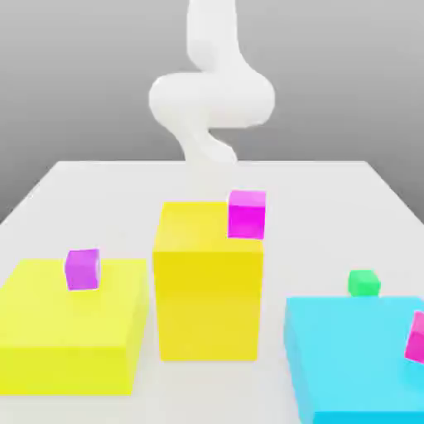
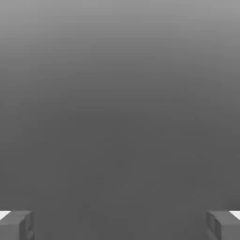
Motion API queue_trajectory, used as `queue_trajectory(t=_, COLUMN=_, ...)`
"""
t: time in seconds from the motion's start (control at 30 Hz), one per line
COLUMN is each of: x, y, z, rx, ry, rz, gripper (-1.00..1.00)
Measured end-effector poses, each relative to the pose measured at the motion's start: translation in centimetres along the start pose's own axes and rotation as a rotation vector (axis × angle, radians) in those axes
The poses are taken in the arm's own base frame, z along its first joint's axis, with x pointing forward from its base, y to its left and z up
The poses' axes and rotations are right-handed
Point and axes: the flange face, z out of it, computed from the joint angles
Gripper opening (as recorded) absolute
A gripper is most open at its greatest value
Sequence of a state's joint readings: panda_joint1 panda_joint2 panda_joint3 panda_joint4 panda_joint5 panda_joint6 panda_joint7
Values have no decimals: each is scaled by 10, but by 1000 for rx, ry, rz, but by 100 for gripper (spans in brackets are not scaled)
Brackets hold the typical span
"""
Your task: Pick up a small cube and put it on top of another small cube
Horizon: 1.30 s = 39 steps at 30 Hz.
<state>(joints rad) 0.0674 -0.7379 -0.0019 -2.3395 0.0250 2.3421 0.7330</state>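
White table (image 1: 99, 186) under grey backdrop carries yellow blocks (image 1: 207, 281), purple cube (image 1: 82, 269), green cube (image 1: 363, 283); jaws spread wide.

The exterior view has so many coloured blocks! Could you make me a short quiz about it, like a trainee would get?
1. True or false: the tiny bright green cube sits on the tall yellow block.
2. What does the small purple-violet cube rest on?
A. the low flat yellow block
B. the cyan block
C. the white table
3. Fill in: the claw has its fingers ____ and holds nothing.

Key: 1 false, it lies behind the cyan block; 2 A; 3 open.
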Motion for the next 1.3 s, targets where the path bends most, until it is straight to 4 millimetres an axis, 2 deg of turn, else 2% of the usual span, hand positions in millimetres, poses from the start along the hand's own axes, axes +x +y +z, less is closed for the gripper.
queue_trajectory(t=0.13, x=-46, y=-19, z=70, rx=6, ry=-139, rz=-164, gripper=0)
queue_trajectory(t=0.27, x=-105, y=-33, z=129, rx=11, ry=-264, rz=-330, gripper=0)
queue_trajectory(t=0.4, x=-175, y=-38, z=177, rx=13, ry=-381, rz=-502, gripper=0)
queue_trajectory(t=0.53, x=-250, y=-33, z=214, rx=13, ry=-489, rz=-682, gripper=0)
queue_trajectory(t=0.63, x=-308, y=-22, z=234, rx=11, ry=-564, rz=-821, gripper=0)
queue_trajectory(t=0.77, x=-381, y=4, z=252, rx=6, ry=-655, rz=-1010, gripper=0)
queue_trajectory(t=0.87, x=-431, y=31, z=260, rx=0, ry=-716, rz=-1156, gripper=0)
queue_trajectory(t=1.0, x=-496, y=73, z=260, rx=-4, ry=-790, rz=-1375, gripper=0)
queue_trajectory(t=1.03, x=-507, y=83, z=261, rx=-5, ry=-801, rz=-1414, gripper=0)
queue_trajectory(t=1.27, x=-536, y=118, z=307, rx=-15, ry=-811, rz=-1430, gripper=0)
queue_trajectory(t=1.3, x=-539, y=121, z=311, rx=-15, ry=-812, rz=-1430, gripper=-100)
